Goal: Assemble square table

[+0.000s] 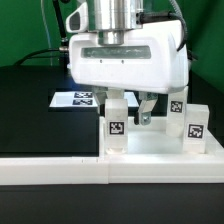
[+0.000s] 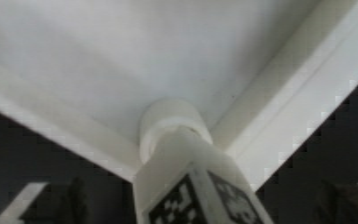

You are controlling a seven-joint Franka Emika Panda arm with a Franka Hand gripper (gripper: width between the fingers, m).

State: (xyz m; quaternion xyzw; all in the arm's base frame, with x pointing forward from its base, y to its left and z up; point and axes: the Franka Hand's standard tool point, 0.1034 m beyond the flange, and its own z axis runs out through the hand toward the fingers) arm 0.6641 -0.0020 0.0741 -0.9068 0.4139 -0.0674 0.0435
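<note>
Gripper (image 1: 131, 108) open around an upright leg (image 1: 116, 122), long axis vertical, foot pressed into a corner socket of the table top (image 2: 140, 60) directly below. Two more legs (image 1: 186, 117) standing near, toward the exterior view's right.

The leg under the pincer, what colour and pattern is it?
White leg with a black-and-white square tag; exterior view shows it best.

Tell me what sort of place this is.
Probably a robotics lab bench: a black table against a green backdrop, a marker board of printed tags, and tagged white legs under the arm's pincer.
</note>
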